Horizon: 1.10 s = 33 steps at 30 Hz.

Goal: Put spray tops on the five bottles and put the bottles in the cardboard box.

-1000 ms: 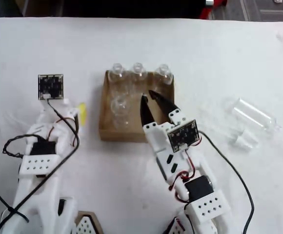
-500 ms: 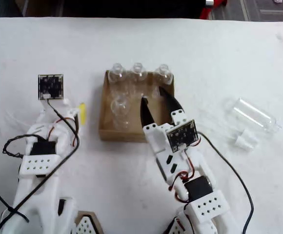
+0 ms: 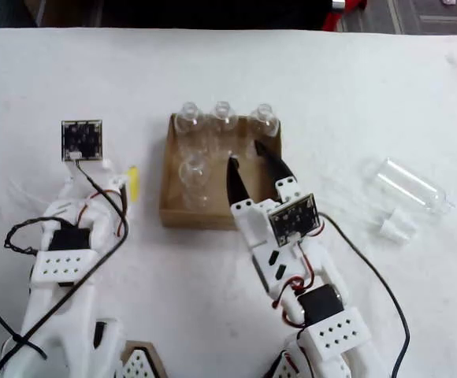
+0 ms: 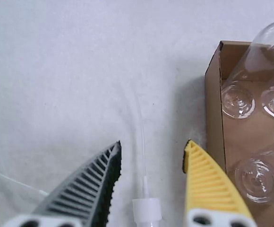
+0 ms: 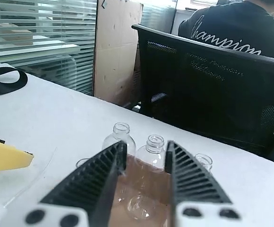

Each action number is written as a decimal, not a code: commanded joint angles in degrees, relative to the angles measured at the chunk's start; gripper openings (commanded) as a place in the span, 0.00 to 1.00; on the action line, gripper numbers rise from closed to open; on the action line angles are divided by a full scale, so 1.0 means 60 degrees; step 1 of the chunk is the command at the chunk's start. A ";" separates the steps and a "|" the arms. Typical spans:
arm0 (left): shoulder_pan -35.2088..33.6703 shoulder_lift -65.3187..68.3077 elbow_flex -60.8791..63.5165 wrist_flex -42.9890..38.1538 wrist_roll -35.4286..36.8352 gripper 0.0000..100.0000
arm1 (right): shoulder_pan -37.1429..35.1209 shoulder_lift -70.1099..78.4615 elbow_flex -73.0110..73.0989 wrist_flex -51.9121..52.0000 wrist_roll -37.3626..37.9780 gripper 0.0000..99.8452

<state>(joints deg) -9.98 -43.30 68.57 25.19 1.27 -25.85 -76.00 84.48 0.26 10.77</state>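
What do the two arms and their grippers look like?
The left arm and right arm are white, with black and red cables and a dark square board each. Left gripper: one grey ribbed finger, one yellow. Right gripper: two black ribbed fingers.

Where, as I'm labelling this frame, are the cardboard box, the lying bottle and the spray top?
cardboard box (image 3: 193, 217), high view, near wall.
lying bottle (image 3: 410, 186), high view, mid body.
spray top (image 4: 146, 211), left wrist view, white collar.

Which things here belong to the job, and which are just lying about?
Job: cardboard box; four bottles standing in it; fifth bottle lying outside it; spray top with tube.
Lying about: black chair; cardboard sheet beside it.
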 commanded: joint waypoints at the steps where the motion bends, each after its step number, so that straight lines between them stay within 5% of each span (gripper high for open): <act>1: -0.0037 -0.0022 -0.0073 -0.0308 -0.0117 0.20 | -0.0095 -0.0125 -0.0029 -0.0271 0.1040 0.03; 13: -0.0022 -0.0007 0.0190 -0.0923 -0.0117 0.20 | -0.0198 -0.0125 0.0659 -0.1839 0.1612 0.02; 18: -0.0022 -0.0007 0.0190 -0.0908 -0.0117 0.20 | 0.1150 -0.0212 0.0190 -0.2337 0.2168 0.02; 28: 0.0007 -0.0007 0.0352 -0.0967 -0.0117 0.20 | 0.4579 -0.0227 -0.3282 0.3187 -0.1553 0.02; 33: 0.0432 -0.0007 0.0410 -0.0967 -0.0674 0.20 | 0.6674 -0.0227 -0.3531 0.3656 -0.2549 0.02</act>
<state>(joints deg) -9.45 -43.30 71.21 20.97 0.57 7.91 -77.23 66.55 21.45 -1.98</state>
